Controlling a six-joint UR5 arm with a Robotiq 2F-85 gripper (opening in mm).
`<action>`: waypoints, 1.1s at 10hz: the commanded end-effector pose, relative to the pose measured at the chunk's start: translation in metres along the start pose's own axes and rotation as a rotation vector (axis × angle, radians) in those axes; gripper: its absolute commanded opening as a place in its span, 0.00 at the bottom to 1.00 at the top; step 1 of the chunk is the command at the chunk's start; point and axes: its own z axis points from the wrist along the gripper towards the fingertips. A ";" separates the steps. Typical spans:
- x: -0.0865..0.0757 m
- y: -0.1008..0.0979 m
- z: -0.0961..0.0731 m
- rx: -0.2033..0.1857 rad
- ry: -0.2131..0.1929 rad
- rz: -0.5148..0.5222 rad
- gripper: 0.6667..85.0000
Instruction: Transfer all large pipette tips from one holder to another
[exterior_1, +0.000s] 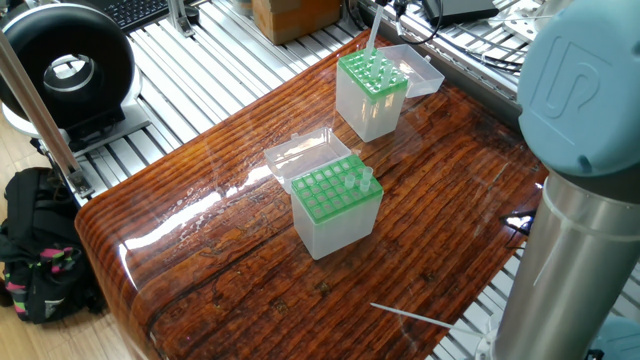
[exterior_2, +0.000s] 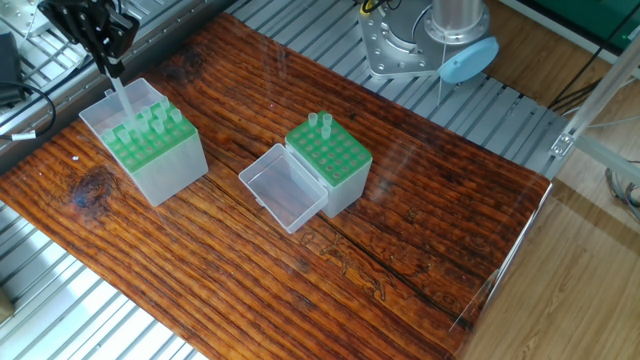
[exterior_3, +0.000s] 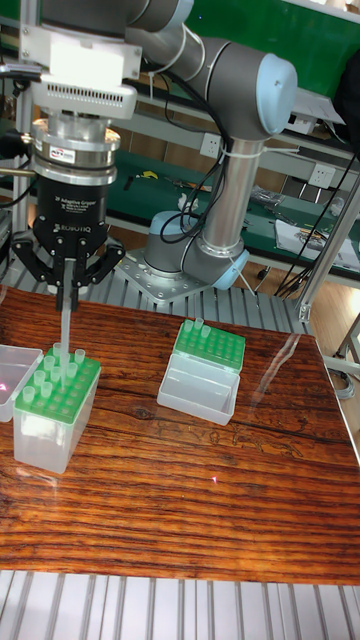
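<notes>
A glossy, dark-grained wooden worktop (exterior_2: 400, 200) carries two clear boxes with green racks. One box (exterior_2: 152, 150) stands near a far corner; the other box (exterior_2: 330, 160) sits mid-worktop, its open lid (exterior_2: 283, 188) hanging from the box's top rim. A loose tip (exterior_1: 410, 317) lies near one edge.

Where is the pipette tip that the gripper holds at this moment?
In the tall fixed view the held tip hangs upright from the gripper at the left, its lower end at the green top of the fuller box.

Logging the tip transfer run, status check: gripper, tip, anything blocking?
Gripper shut on one tip, lower end just above the full box. Other box holds three tips so far. One stray tip lies near the table edge; nothing in the way.
</notes>
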 end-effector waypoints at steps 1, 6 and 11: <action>-0.003 -0.001 0.000 0.001 -0.008 -0.001 0.04; -0.003 0.002 0.002 -0.009 -0.004 -0.010 0.04; -0.005 0.005 0.001 -0.017 -0.005 -0.026 0.13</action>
